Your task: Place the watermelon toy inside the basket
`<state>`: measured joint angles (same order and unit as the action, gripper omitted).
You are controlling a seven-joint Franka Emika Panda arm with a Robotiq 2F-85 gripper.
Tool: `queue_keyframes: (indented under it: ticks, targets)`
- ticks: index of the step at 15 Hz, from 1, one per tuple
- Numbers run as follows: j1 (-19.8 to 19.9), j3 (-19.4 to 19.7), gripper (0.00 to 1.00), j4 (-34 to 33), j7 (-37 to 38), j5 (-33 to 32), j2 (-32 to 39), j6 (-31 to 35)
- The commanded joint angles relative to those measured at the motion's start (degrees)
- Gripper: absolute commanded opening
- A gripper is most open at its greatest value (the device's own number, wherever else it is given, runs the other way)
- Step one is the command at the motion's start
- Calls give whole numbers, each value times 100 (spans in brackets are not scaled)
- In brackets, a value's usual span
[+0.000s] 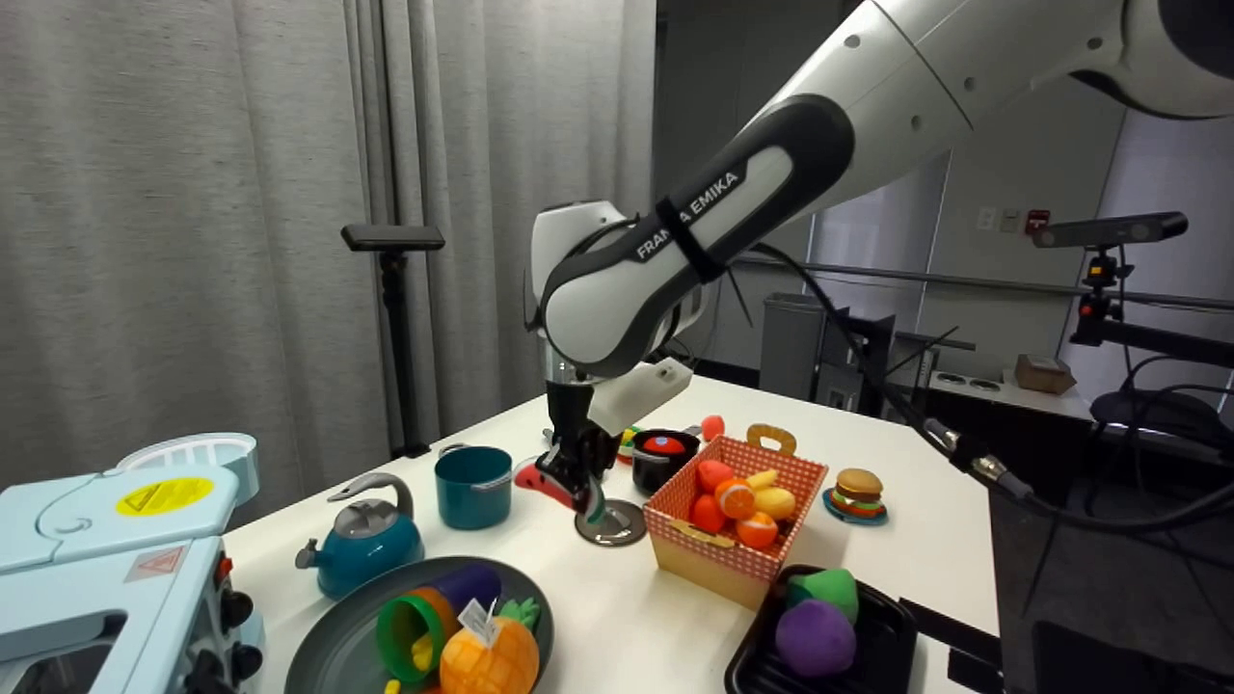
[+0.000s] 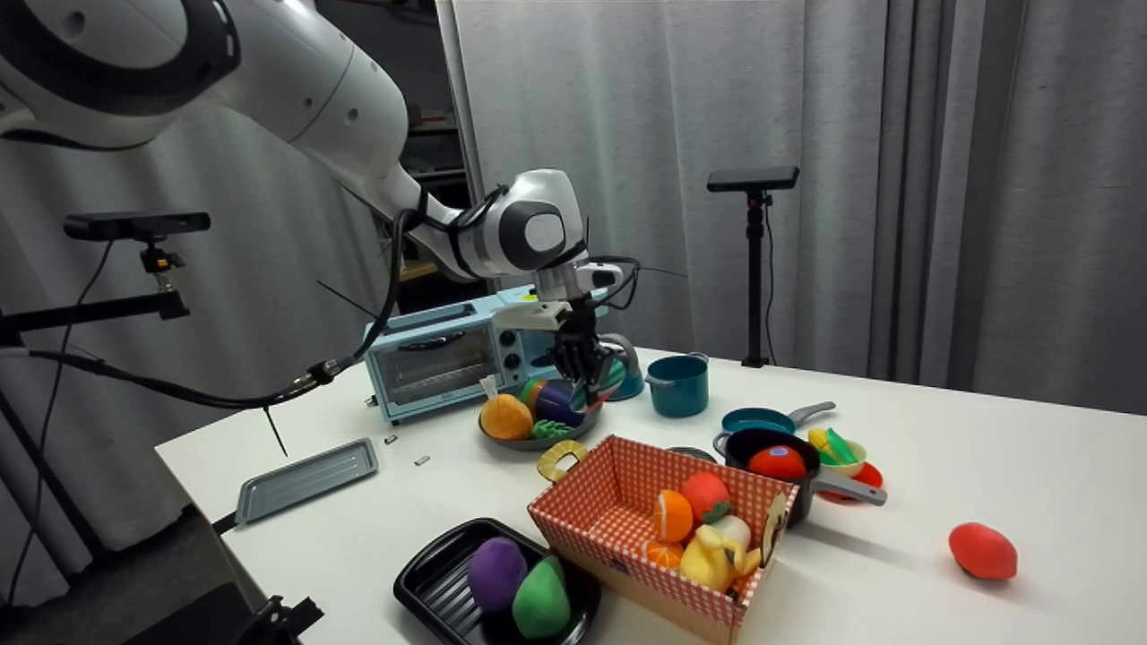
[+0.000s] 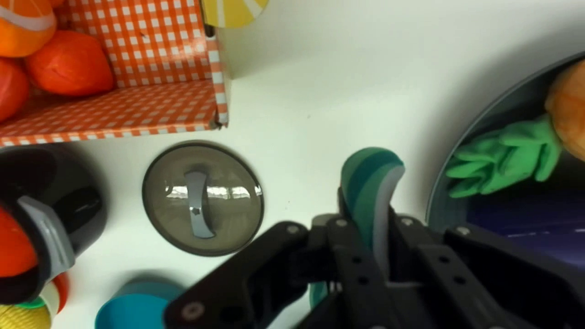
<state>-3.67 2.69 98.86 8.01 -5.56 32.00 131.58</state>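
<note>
The watermelon toy shows its red face in an exterior view (image 1: pixel 542 482) and its green striped rind in the wrist view (image 3: pixel 369 183). It also shows in an exterior view (image 2: pixel 615 380), partly behind the fingers. My gripper (image 3: pixel 365 224) is shut on it and holds it above the table; the gripper shows in both exterior views (image 1: pixel 584 482) (image 2: pixel 584 381). The basket has red-and-white checked walls with a tan lower band outside, and stands apart from the gripper in both exterior views (image 1: pixel 702 571) (image 2: pixel 573 502) and at the upper left of the wrist view (image 3: pixel 137 112). It holds several fruit toys.
A glass lid (image 3: pixel 203 201) lies between basket and toy. A black pot (image 2: pixel 762 448) stands beside the basket. A grey plate (image 1: pixel 333 641) holds a pineapple and eggplant toy. A black tray (image 2: pixel 439 573), teal pot (image 1: pixel 472 487), kettle (image 1: pixel 366 545) and toy oven (image 2: pixel 435 358) stand around.
</note>
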Motion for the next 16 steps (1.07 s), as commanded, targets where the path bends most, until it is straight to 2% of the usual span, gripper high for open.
queue_keyframes:
  ticks: [1,6,10,13,16]
  targets:
    - [208,-57,5,754,-49,295,-872,-56]
    - [286,-19,5,1812,62,440,-1794,-293]
    - [359,124,5,2625,480,379,-2323,-380]
    - [648,382,5,3191,600,443,-2611,-133]
    - [897,643,5,3441,655,202,-2571,387]
